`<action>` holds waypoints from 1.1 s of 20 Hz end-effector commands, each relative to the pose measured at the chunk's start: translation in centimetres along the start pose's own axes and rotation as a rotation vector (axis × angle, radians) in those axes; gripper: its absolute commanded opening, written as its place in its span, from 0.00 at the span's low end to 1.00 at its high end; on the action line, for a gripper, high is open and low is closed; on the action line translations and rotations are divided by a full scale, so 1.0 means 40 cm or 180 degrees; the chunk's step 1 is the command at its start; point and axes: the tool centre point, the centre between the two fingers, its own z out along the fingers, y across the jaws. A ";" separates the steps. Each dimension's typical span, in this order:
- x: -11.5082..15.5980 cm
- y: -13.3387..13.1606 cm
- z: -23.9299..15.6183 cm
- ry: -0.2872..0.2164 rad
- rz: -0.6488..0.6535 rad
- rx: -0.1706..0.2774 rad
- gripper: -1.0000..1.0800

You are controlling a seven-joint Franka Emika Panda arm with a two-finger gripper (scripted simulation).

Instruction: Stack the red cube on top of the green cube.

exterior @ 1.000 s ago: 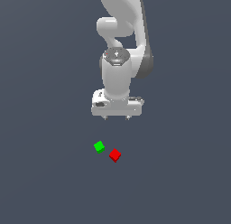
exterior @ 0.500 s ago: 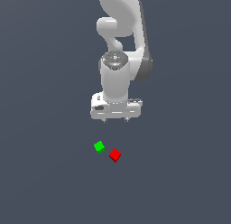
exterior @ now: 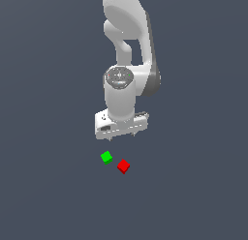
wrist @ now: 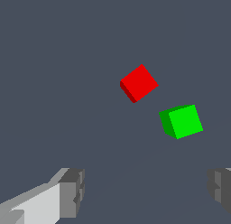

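The red cube (exterior: 123,166) rests on the dark grey floor, just to the exterior view's right of the green cube (exterior: 106,157), with a small gap between them. My white gripper (exterior: 122,136) hangs above and behind both cubes, touching neither. In the wrist view the red cube (wrist: 139,83) and the green cube (wrist: 181,121) lie ahead of the fingers (wrist: 72,193), which stand wide apart with nothing between them. The gripper (wrist: 145,192) is open.
A plain dark grey floor (exterior: 48,186) spreads all around the two cubes. The white arm (exterior: 127,50) rises behind the gripper toward the top of the exterior view.
The gripper has sunk slightly lower toward the cubes. Both cubes stay where they were.
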 end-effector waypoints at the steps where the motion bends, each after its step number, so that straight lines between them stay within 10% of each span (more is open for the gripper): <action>1: 0.019 0.011 0.019 -0.0006 -0.0210 0.0002 0.96; 22: 0.191 0.044 0.166 -0.0055 -0.1870 0.0007 0.96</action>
